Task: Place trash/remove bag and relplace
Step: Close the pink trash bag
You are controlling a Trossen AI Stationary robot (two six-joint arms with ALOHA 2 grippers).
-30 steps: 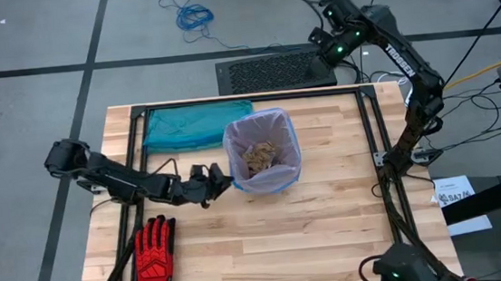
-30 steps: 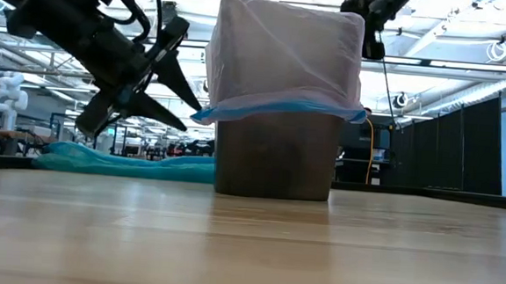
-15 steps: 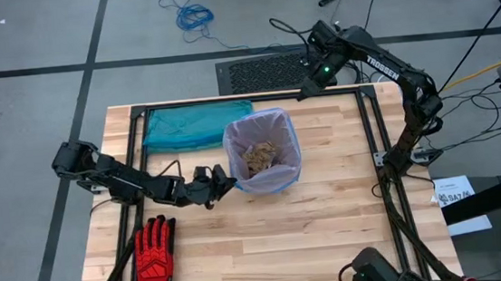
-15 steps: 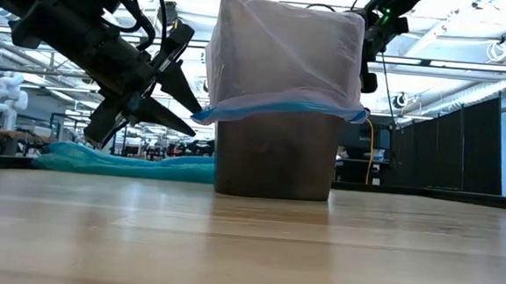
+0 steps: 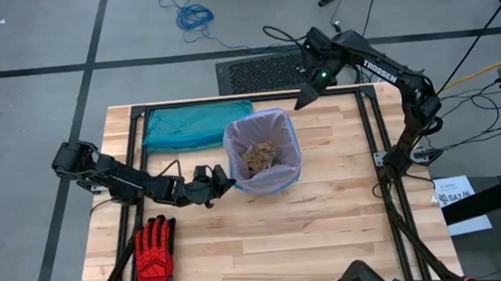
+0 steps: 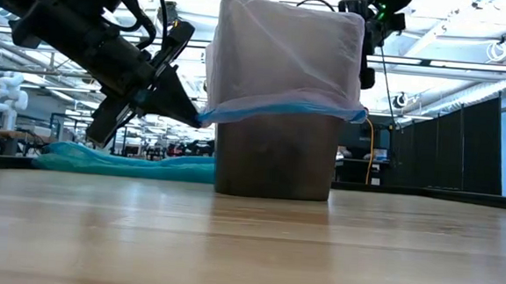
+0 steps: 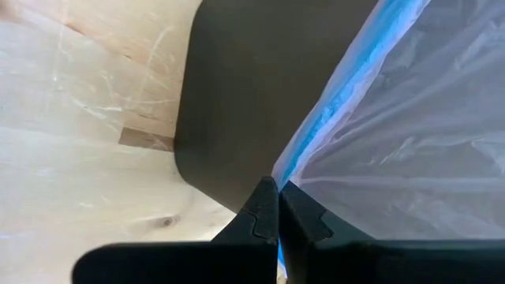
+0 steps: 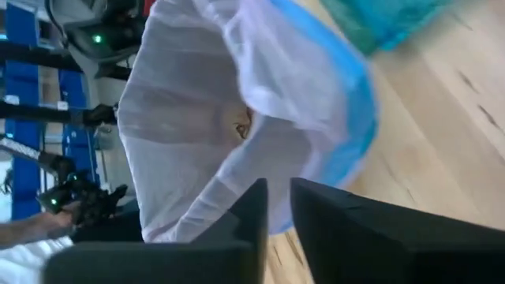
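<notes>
Pinching the bag's (image 5: 262, 148) blue hem, your left gripper (image 7: 278, 203) is clamped tight; your right gripper (image 5: 305, 99) hovers nearly closed, empty, beside the bin

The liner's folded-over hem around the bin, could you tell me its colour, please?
Bright blue, on the liner's hem; the low view shows it best.

Even overhead light, right wrist view blurred
</notes>
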